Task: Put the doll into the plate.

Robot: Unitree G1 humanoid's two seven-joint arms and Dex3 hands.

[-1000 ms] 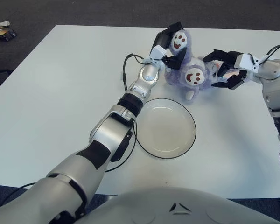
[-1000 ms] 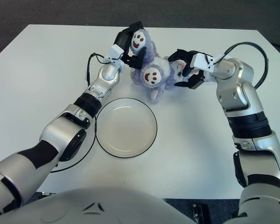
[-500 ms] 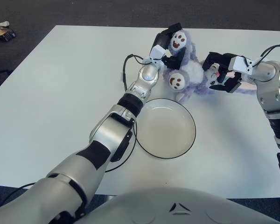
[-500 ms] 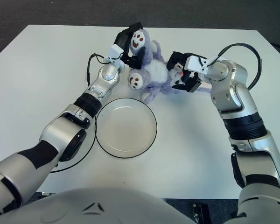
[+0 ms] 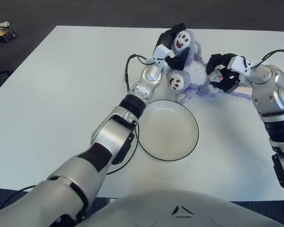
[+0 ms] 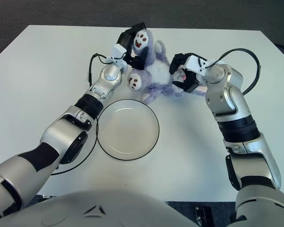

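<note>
Left eye view: doll (image 5: pixel 189 71) pushed closer to left hand (image 5: pixel 170 45).

A white table (image 5: pixel 47 94) stands on dark grey carpet floor (image 5: pixel 85 12).

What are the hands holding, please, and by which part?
The left hand holds the doll by an upper paw, the right hand is closing on its other end.
</note>
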